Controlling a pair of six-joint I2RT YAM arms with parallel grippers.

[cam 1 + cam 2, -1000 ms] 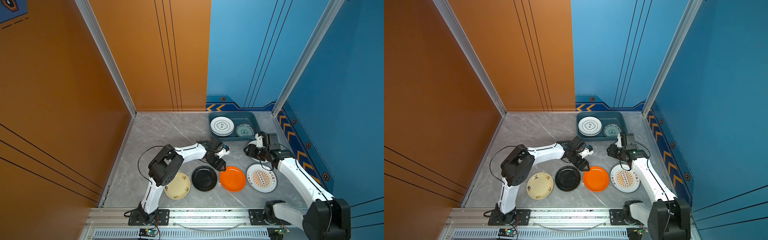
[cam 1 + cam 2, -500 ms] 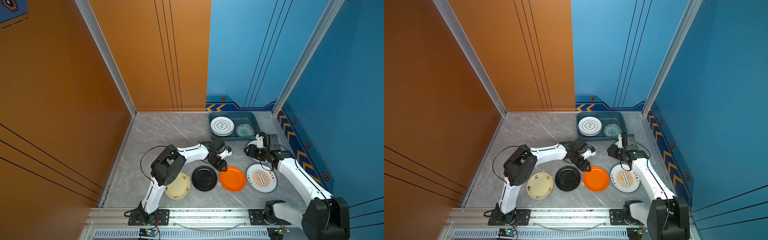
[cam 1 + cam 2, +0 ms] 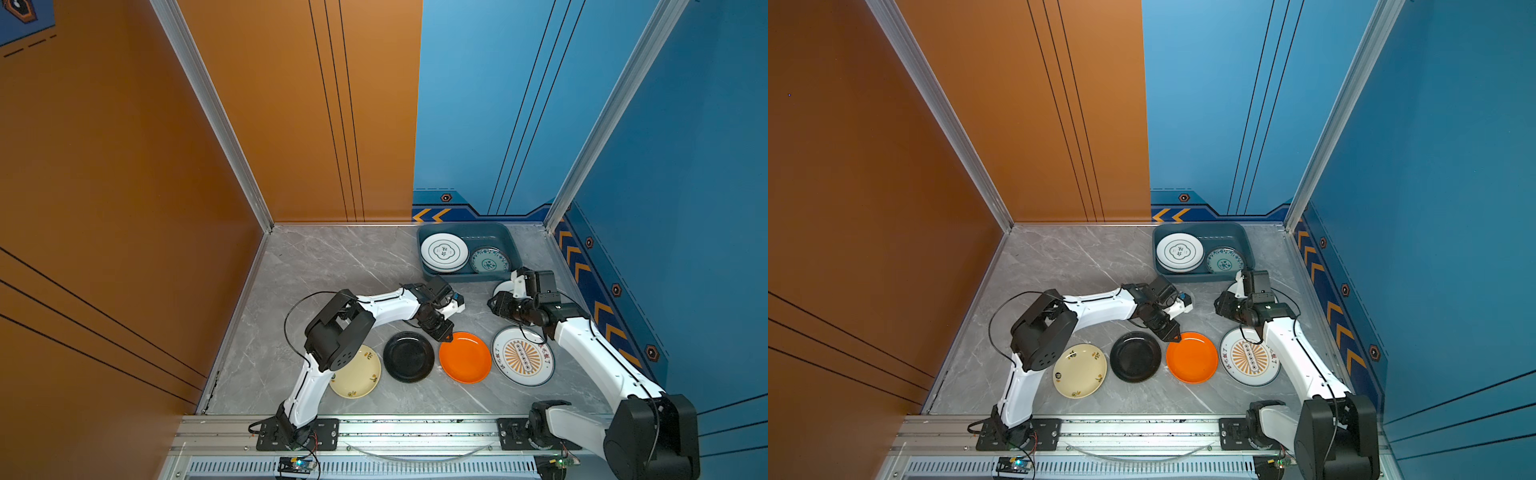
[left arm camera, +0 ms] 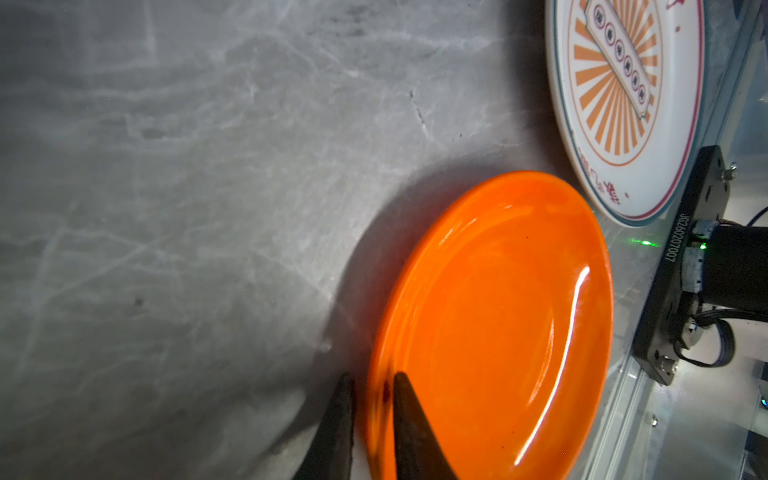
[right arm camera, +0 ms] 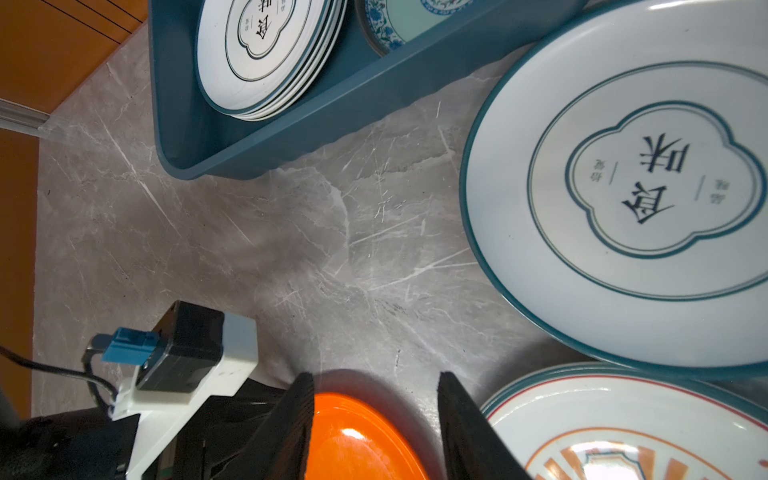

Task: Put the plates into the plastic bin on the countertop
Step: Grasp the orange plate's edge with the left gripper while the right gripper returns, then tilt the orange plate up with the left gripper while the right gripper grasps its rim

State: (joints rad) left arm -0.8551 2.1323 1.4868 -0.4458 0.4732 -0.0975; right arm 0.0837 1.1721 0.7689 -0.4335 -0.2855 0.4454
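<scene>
While narrow left jaws straddle orange plate [image 4: 498, 324] rim | right jaws half-open

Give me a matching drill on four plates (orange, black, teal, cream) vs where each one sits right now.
Things
1. orange plate
2. black plate
3. teal plate
4. cream plate

Places
A. lying in the bin
B. flat on the countertop, right beside the cream plate
C. rim between the fingers of the left hand
D. partly covered by the left arm in the top left view only

Pairs: 1-C, 2-B, 3-A, 4-D
</scene>
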